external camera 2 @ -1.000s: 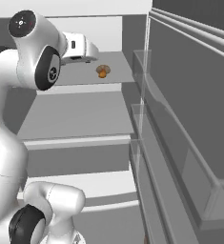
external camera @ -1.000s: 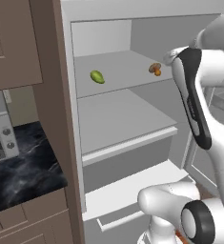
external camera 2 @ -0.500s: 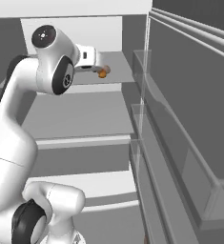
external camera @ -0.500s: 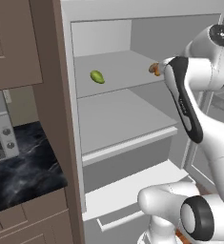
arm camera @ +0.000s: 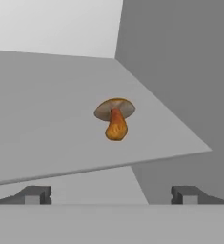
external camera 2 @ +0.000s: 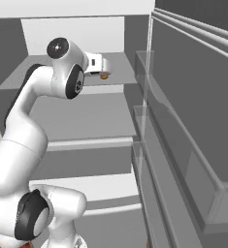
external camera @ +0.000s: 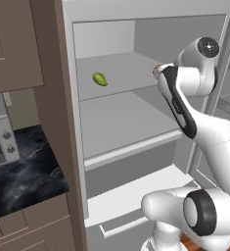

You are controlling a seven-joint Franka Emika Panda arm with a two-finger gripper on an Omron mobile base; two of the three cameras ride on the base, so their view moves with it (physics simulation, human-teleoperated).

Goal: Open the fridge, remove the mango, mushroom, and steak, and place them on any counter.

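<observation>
Mushroom (arm camera: 115, 119) at centre of hand view, on upper fridge (external camera: 121, 117) shelf: brownish cap, orange stem. Nothing between it and gripper (arm camera: 111, 194), jaws wide, empty. Mango (external camera: 100, 79) upper left; counter (external camera: 23, 176) lower left.

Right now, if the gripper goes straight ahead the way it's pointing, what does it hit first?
Most likely the mushroom: it sits centred ahead of the open gripper on the fridge's top shelf. Depth is unclear; nothing shows in between.
</observation>
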